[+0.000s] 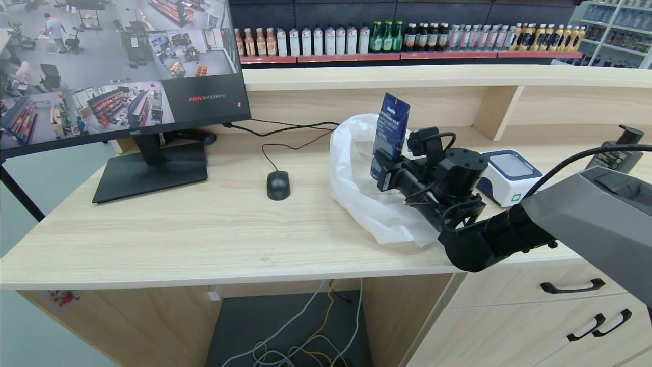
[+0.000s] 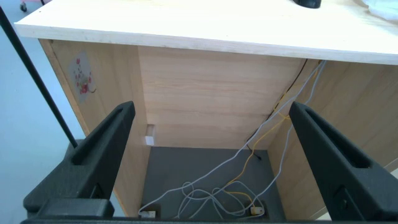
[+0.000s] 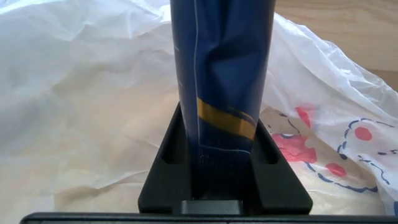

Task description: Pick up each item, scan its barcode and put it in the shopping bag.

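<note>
Counter (image 1: 204, 229): monitor (image 1: 117, 66) at left, mouse (image 1: 278, 184) right of it, shopping bag (image 1: 356, 204) right of the mouse, scanner (image 1: 509, 176) just right of the bag. Right gripper (image 1: 382, 172) over the bag, packet (image 1: 391, 126) upright in it. Bottles (image 1: 407, 38) on the shelf behind. Left gripper (image 2: 211, 112) in front, about level with the countertop, facing the cables (image 2: 217, 193) underneath.

Left of the shopping bag (image 1: 351, 173), bare counter (image 1: 204, 229) ran to the computer mouse (image 1: 278, 184) and the monitor base (image 1: 151, 173) beyond. Behind the bag the ledge wall (image 1: 316, 104) closed the way, with cables (image 1: 285, 130) trailing before it. Right of the bag stood the scanner box (image 1: 509, 176). Over the bag's mouth, the blue packet (image 1: 391, 126) clamped in the right gripper (image 1: 383, 165) barred entry.
</note>
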Robot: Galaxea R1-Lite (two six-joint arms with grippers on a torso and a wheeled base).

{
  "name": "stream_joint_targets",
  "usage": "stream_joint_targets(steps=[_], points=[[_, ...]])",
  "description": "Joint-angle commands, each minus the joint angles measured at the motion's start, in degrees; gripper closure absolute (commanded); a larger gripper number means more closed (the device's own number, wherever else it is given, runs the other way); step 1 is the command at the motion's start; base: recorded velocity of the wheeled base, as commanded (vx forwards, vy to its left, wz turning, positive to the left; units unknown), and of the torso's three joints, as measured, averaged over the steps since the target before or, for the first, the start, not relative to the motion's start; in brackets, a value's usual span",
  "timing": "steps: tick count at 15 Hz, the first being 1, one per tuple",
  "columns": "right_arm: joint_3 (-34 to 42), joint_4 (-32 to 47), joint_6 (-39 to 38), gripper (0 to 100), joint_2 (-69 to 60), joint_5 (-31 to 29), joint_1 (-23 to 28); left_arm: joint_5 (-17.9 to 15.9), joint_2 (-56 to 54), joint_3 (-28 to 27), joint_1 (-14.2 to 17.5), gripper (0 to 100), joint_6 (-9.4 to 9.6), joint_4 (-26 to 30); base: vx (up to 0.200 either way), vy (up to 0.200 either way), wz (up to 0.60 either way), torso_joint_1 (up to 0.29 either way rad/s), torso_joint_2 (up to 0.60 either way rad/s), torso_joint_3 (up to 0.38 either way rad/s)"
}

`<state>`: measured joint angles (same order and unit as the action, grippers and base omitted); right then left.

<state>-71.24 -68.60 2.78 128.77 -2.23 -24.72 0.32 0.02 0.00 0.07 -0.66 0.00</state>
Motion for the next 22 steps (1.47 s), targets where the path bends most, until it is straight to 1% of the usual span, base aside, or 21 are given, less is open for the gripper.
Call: stream_joint_targets(steps=[1,2,9,13,14,19,21,22], points=[[-0.2,0.2,0.0,100,0.3,0.0,0.0,0.0,0.0,0.0,0.0,0,-0.04,0.0,0.0,0.0,0.0,0.0,0.0,0.0],[-0.3,0.2,-0.1,0,0.1,0.0,0.0,0.0,0.0,0.0,0.0,0,0.04,0.0,0.0,0.0,0.0,0.0,0.0,0.0],[0.0,-0.4,-0.4,0,-2.4,-0.1,0.0,0.0,0.0,0.0,0.0,0,-0.04,0.0,0.0,0.0,0.0,0.0,0.0,0.0],[1.6,-0.3,-0.3,0,-7.0,-0.4,-0.2,0.0,0.0,0.0,0.0,0,-0.04,0.0,0.0,0.0,0.0,0.0,0.0,0.0],[3.0,-0.3,-0.3,0,-8.5,-0.4,-0.2,0.0,0.0,0.0,0.0,0,-0.04,0.0,0.0,0.0,0.0,0.0,0.0,0.0],[16.0,-1.2,-0.1,0,-19.4,-0.9,-0.5,0.0,0.0,0.0,0.0,0,-0.04,0.0,0.0,0.0,0.0,0.0,0.0,0.0],[20.8,-4.2,-0.4,0,-22.2,-2.8,-1.8,0.0,0.0,0.0,0.0,0,-0.04,0.0,0.0,0.0,0.0,0.0,0.0,0.0],[25.0,-8.0,-0.4,0,-23.2,-2.8,-3.0,0.0,0.0,0.0,0.0,0,0.04,0.0,0.0,0.0,0.0,0.0,0.0,0.0]])
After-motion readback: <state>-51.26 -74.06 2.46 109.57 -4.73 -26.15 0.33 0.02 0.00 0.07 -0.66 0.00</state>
